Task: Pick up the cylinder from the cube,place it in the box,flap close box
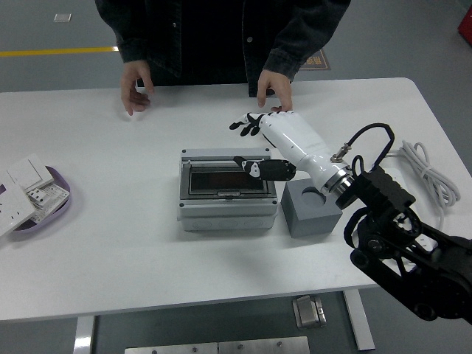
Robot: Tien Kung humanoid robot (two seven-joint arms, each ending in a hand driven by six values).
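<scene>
The grey box [227, 193] stands mid-table with its dark-windowed flap lying flat and shut. The grey cube [311, 209] with a round hole in its top stands just right of the box. No cylinder shows; the cube's hole looks empty. My right hand [254, 144], white with black fingers, hovers over the box's back right corner with fingers spread and holds nothing. My left arm is out of view.
A person stands at the far side, one hand [136, 91] lifted at the far left, the other hand [274, 91] on the table behind the box. A purple tray [46, 209] of white switch plates sits at left. A white power strip and cable [422, 173] lie at right.
</scene>
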